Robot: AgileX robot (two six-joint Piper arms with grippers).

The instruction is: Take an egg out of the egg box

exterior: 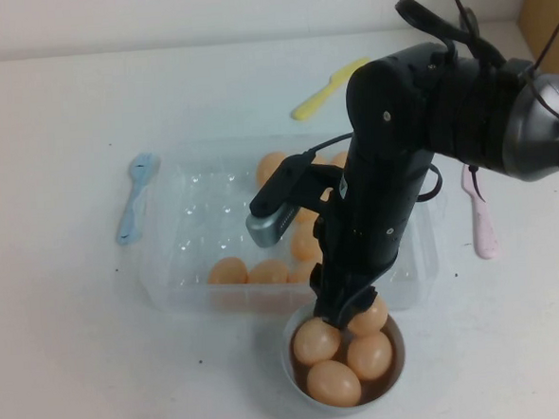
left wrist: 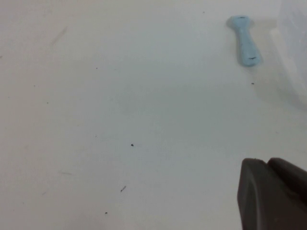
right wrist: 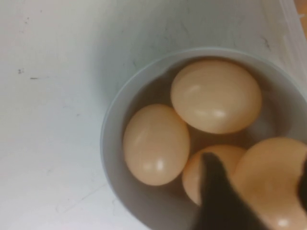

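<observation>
The egg box (exterior: 169, 264) is a clear plastic tray at mid table, with several pale orange eggs (exterior: 228, 271) left in its dimples. My right gripper (exterior: 339, 312) reaches down over a small grey-white bowl (exterior: 294, 375) just in front of the tray. In the right wrist view the gripper (right wrist: 261, 191) is shut on an egg (right wrist: 268, 177), held low in the bowl (right wrist: 112, 143) against three other eggs (right wrist: 156, 143). My left gripper (left wrist: 267, 164) is out of the high view. It hovers over bare table with its jaws together and empty.
A blue spatula (exterior: 134, 197) lies left of the tray and also shows in the left wrist view (left wrist: 244, 40). A yellow spatula (exterior: 327, 88) lies behind the tray and a pink one (exterior: 479, 211) to its right. A cardboard box (exterior: 547, 8) stands at the far right.
</observation>
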